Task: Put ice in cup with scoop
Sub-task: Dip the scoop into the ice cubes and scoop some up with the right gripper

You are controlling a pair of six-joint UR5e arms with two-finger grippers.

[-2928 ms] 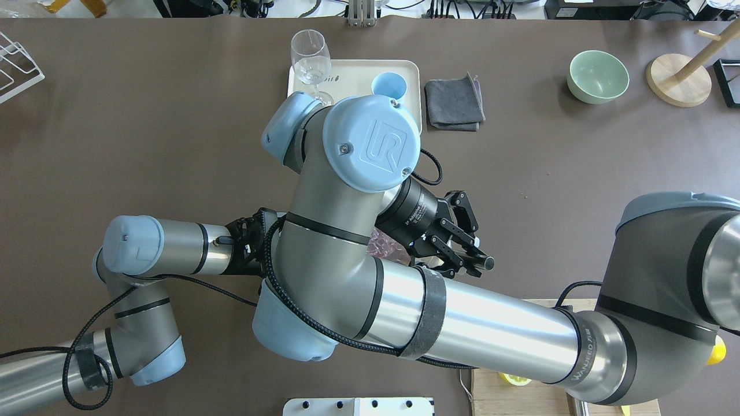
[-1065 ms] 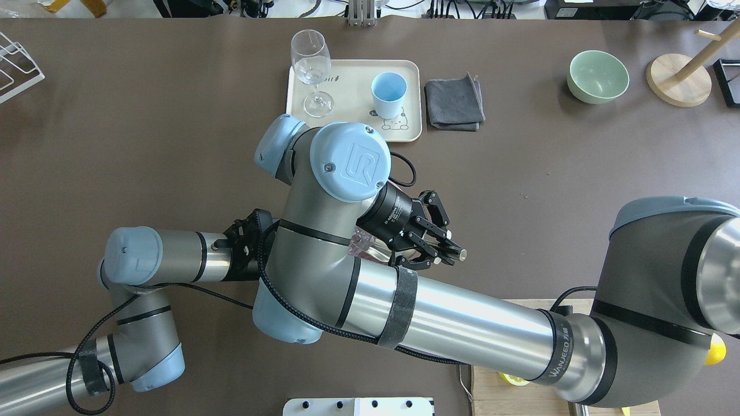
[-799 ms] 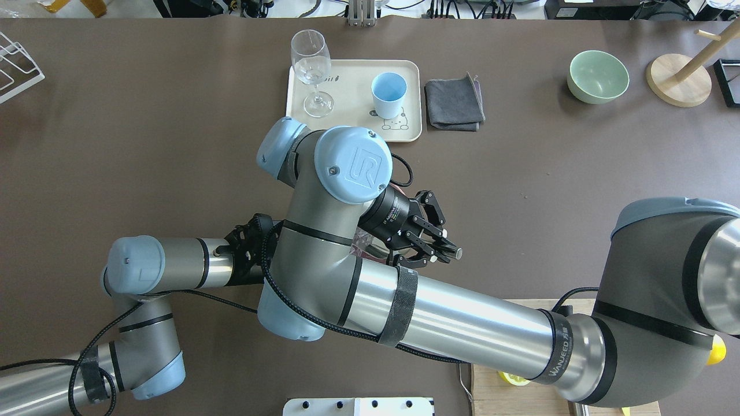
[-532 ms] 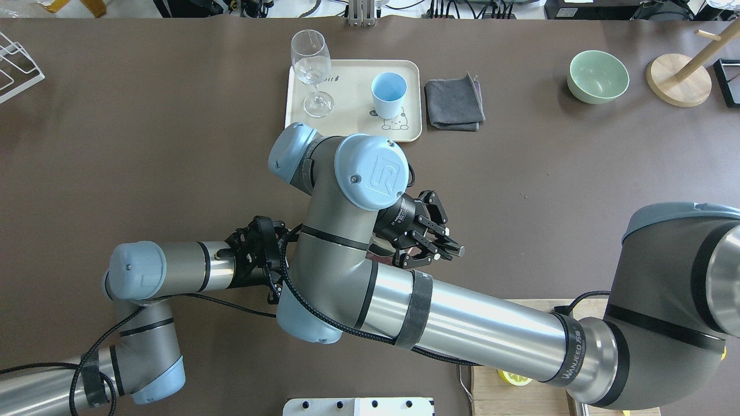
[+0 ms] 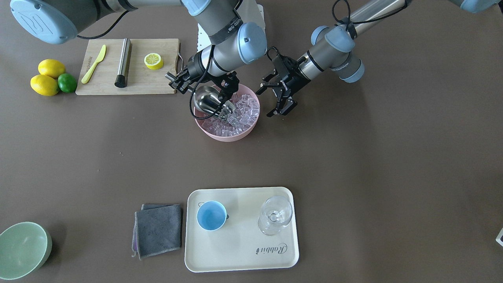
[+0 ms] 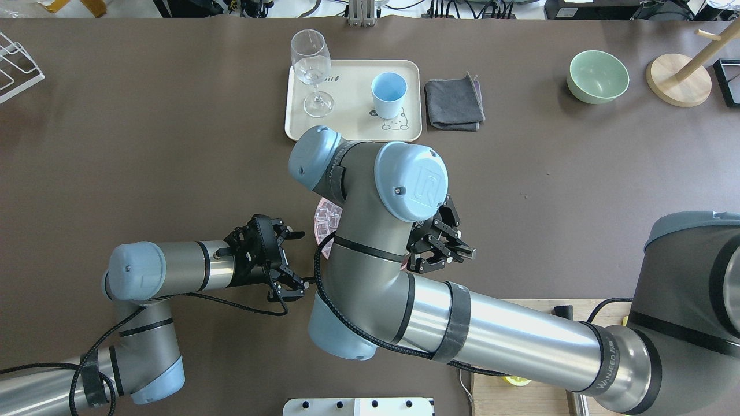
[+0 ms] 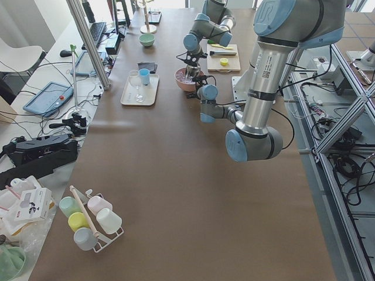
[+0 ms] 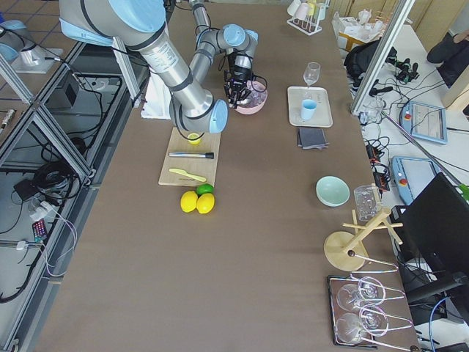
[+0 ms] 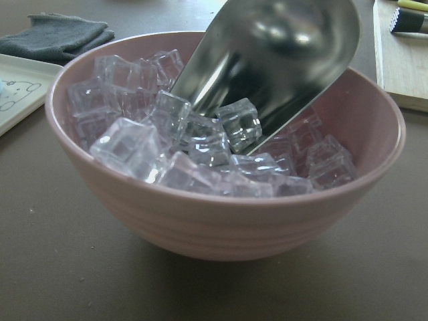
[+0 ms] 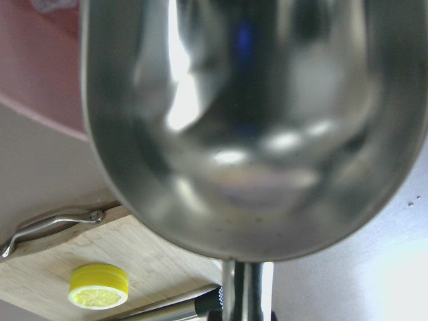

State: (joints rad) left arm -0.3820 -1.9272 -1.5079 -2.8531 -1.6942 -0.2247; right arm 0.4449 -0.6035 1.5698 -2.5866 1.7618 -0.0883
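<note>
The steel scoop (image 5: 208, 101) is tilted mouth-down into the ice (image 5: 241, 112) in a pink bowl (image 5: 226, 135). My right gripper (image 5: 181, 81) is shut on the scoop's rod handle just above the bowl. It also shows in the overhead view (image 6: 454, 252). In the left wrist view the scoop's (image 9: 274, 60) lip rests among the ice cubes (image 9: 167, 140). My left gripper (image 5: 275, 103) is open and empty beside the bowl. The light-blue cup (image 5: 211, 215) stands empty on a cream tray (image 5: 243, 251), far from the bowl.
A clear stemmed glass (image 5: 275, 215) stands on the tray next to the cup. A grey cloth (image 5: 158, 228) and a pale green bowl (image 5: 21, 249) lie beyond it. A cutting board (image 5: 129, 84) holds a plastic knife, a steel cylinder and a lemon half.
My right arm's wrist joints have swung to the right, while its gripper came down. My left gripper now shows clear of the right arm.
</note>
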